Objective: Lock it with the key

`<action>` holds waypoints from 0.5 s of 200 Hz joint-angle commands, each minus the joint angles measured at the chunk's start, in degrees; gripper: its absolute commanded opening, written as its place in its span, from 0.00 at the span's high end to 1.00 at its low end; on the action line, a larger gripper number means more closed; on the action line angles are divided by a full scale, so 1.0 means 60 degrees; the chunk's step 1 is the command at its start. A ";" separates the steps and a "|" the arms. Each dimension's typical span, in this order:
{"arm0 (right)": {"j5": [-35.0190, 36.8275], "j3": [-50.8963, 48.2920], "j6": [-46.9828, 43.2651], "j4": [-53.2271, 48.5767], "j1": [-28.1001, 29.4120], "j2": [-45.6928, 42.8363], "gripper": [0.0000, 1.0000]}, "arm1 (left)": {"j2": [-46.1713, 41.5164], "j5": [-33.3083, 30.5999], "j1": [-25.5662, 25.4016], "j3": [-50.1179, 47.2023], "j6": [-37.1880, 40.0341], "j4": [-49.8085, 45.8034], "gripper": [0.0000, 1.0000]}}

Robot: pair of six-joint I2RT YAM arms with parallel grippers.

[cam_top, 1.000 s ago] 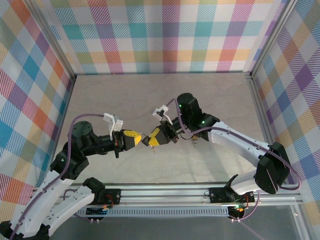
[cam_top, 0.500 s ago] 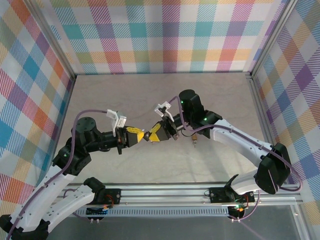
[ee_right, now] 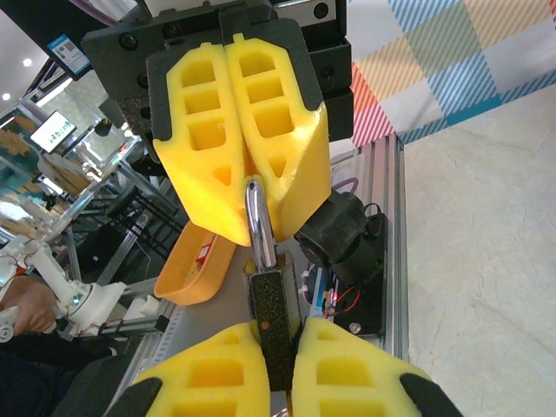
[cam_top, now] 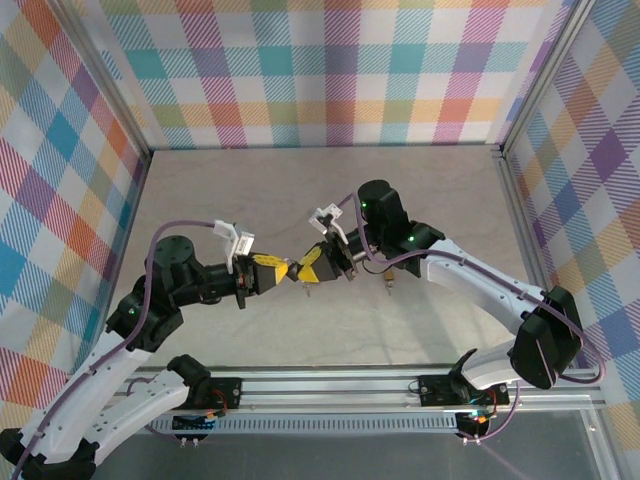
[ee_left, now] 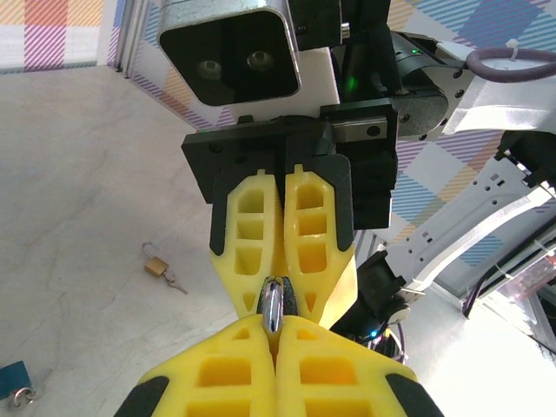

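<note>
A black padlock (ee_right: 276, 321) with a silver shackle (ee_right: 258, 224) hangs in the air between both arms. My right gripper (ee_right: 276, 334) is shut on the lock's body. The left gripper (ee_left: 276, 326) is shut on the shackle (ee_left: 273, 306), tip to tip with the right one. From above, the two yellow grippers meet over the table's middle, left (cam_top: 285, 272) and right (cam_top: 306, 268). A thin metal bit (cam_top: 308, 295) sticks out below the lock; I cannot tell whether it is the key.
A small brass padlock (ee_left: 156, 265) with a key in it lies on the table, seen from above as a small object (cam_top: 388, 283) right of the grippers. A blue tag (ee_left: 12, 380) lies near it. Plaid walls enclose three sides; a metal rail (cam_top: 330, 385) runs along the near edge.
The left gripper has moved slightly away from the rail, staying up against the right gripper. Both have barely moved over the last half second.
</note>
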 commanded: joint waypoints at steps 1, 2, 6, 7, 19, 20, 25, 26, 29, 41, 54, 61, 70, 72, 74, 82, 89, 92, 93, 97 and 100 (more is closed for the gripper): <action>0.1532 0.0475 0.0299 0.3169 0.0154 -0.0212 0.94 | 0.0242 0.1864 -0.0889 -0.0755 0.0138 -0.2531 1.00; 0.1535 0.0470 0.0304 0.3188 0.0154 -0.0216 0.94 | 0.0231 0.1854 -0.0889 -0.0752 0.0138 -0.2531 1.00; 0.1579 0.0391 0.0318 0.3226 0.0154 -0.0241 0.92 | 0.0176 0.1766 -0.0886 -0.0756 0.0138 -0.2521 1.00; 0.1588 0.0370 0.0320 0.3239 0.0154 -0.0245 0.92 | 0.0161 0.1747 -0.0888 -0.0760 0.0131 -0.2526 1.00; 0.1662 0.0217 0.0316 0.3278 0.0150 -0.0329 0.89 | -0.0029 0.1463 -0.0862 -0.0769 0.0134 -0.2529 1.00; 0.1667 0.0202 0.0320 0.3279 0.0152 -0.0333 0.89 | -0.0044 0.1442 -0.0862 -0.0774 0.0136 -0.2530 1.00; 0.1694 0.0154 0.0309 0.3281 0.0146 -0.0372 0.88 | -0.0119 0.1351 -0.0838 -0.0769 0.0138 -0.2544 1.00; 0.1704 0.0149 0.0309 0.3281 0.0143 -0.0376 0.88 | -0.0132 0.1342 -0.0835 -0.0774 0.0138 -0.2545 1.00; 0.1730 0.0115 0.0287 0.3279 0.0143 -0.0405 0.87 | -0.0169 0.1312 -0.0821 -0.0766 0.0138 -0.2558 1.00; 0.1790 0.0018 0.0268 0.3288 0.0139 -0.0478 0.86 | -0.0303 0.1166 -0.0759 -0.0771 0.0131 -0.2560 1.00; 0.1851 -0.0071 0.0237 0.3237 0.0139 -0.0540 0.83 | -0.0402 0.1026 -0.0701 -0.0776 0.0138 -0.2554 1.00; 0.1875 -0.0119 0.0214 0.3205 0.0139 -0.0582 0.79 | -0.0434 0.0980 -0.0664 -0.0788 0.0113 -0.2506 1.00; 0.1879 -0.0180 0.0171 0.3195 0.0138 -0.0620 0.76 | -0.0454 0.0942 -0.0628 -0.0816 0.0081 -0.2433 1.00; 0.1888 -0.0201 0.0164 0.3193 0.0128 -0.0628 0.75 | -0.0461 0.0920 -0.0616 -0.0821 0.0080 -0.2429 1.00; 0.1890 -0.0220 0.0150 0.3186 0.0129 -0.0645 0.74 | -0.0456 0.0900 -0.0613 -0.0823 0.0080 -0.2421 1.00; 0.1940 -0.0290 0.0119 0.3159 0.0124 -0.0694 0.70 | -0.0482 0.0854 -0.0572 -0.0826 0.0080 -0.2388 1.00; 0.1967 -0.0363 0.0066 0.3132 0.0111 -0.0750 0.66 | -0.0511 0.0773 -0.0528 -0.0838 0.0083 -0.2372 1.00; 0.1973 -0.0392 0.0029 0.3125 0.0103 -0.0779 0.65 | -0.0525 0.0755 -0.0504 -0.0845 0.0080 -0.2359 1.00; 0.1968 -0.0402 0.0015 0.3115 0.0099 -0.0785 0.65 | -0.0534 0.0751 -0.0499 -0.0841 0.0080 -0.2357 1.00; 0.1975 -0.0431 -0.0032 0.3093 0.0084 -0.0836 0.65 | -0.0554 0.0707 -0.0463 -0.0838 0.0080 -0.2355 1.00; 0.2005 -0.0485 -0.0071 0.3078 0.0070 -0.0872 0.65 | -0.0567 0.0692 -0.0441 -0.0838 0.0072 -0.2355 1.00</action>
